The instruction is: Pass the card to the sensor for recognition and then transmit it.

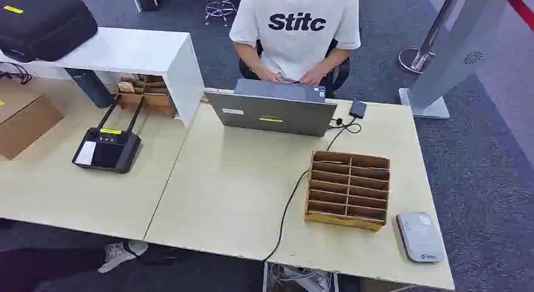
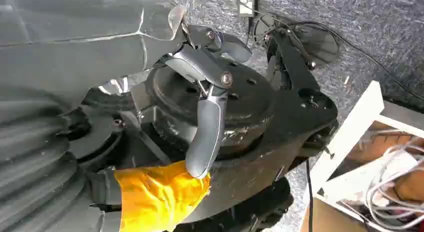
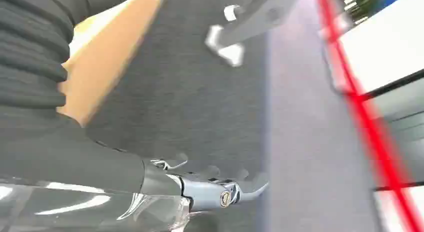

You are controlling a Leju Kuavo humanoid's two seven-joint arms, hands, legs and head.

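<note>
Right hand [image 3: 220,192]: grey ribbed cover, glossy silver shell and pale metal fingers [image 3: 250,184] stretched out over the floor, holding nothing. Desk [image 3: 107,57]: a light wooden edge, seen as a slanted band beside the ribbed cover. Carpet [image 3: 200,107]: dark grey, speckled, under the hand. Smooth floor [image 3: 310,142]: a paler grey strip alongside the carpet. Red line [image 3: 370,137]: ran along that strip's far side, blurred. Grey metal stand foot [image 3: 245,24]: blurred, resting on the carpet.
</note>
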